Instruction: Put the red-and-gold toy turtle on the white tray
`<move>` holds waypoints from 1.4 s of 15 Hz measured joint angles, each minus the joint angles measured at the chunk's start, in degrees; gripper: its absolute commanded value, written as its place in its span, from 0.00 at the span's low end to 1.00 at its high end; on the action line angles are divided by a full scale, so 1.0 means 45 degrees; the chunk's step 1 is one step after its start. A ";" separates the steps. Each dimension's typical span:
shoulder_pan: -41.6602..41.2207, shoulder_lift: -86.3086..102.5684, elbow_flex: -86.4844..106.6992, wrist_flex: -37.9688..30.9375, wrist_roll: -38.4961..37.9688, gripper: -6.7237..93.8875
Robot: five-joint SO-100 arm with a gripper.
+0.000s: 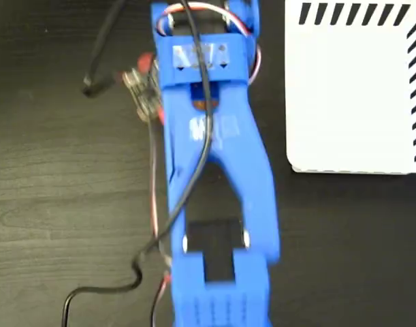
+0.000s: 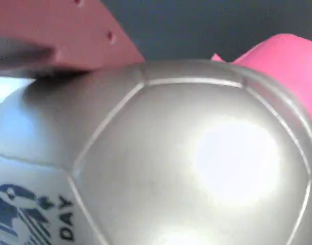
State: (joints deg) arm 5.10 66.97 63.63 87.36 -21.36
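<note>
The red-and-gold toy turtle [image 2: 196, 163] fills almost the whole wrist view, its shiny domed shell pressed close to the lens, pale seams crossing it and a dark printed mark with the letters "DAY" at the lower left; a red part of the toy shows at the upper right edge. A reddish finger [image 2: 69, 35] of the tool lies against the top left of the shell, touching it, but the other finger is out of sight, so it cannot be told whether the tool is pinching the turtle or standing spread around it. In the fixed view the turtle is mostly hidden under the blue arm [image 1: 214, 170]; only a small red and metallic patch shows just left of the arm's upper part, too blurred to read. The white tray [image 1: 350, 102] lies to the right of the arm, apart from it, with a strip of dark tabletop [image 1: 58, 191] between them; its left edge and rounded lower left corner face the arm, and black stripes mark its top and right edges. Black cables [image 1: 105, 48] lie left of the arm and below it.
</note>
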 measured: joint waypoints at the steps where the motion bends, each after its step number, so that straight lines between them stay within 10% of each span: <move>1: -0.0078 0.0586 -0.0723 0.0586 0.0508 0.07; 21: 0.6367 -0.2090 -0.3887 0.1133 0.0762 0.07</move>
State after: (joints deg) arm 33.75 57.57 46.14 92.46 -17.93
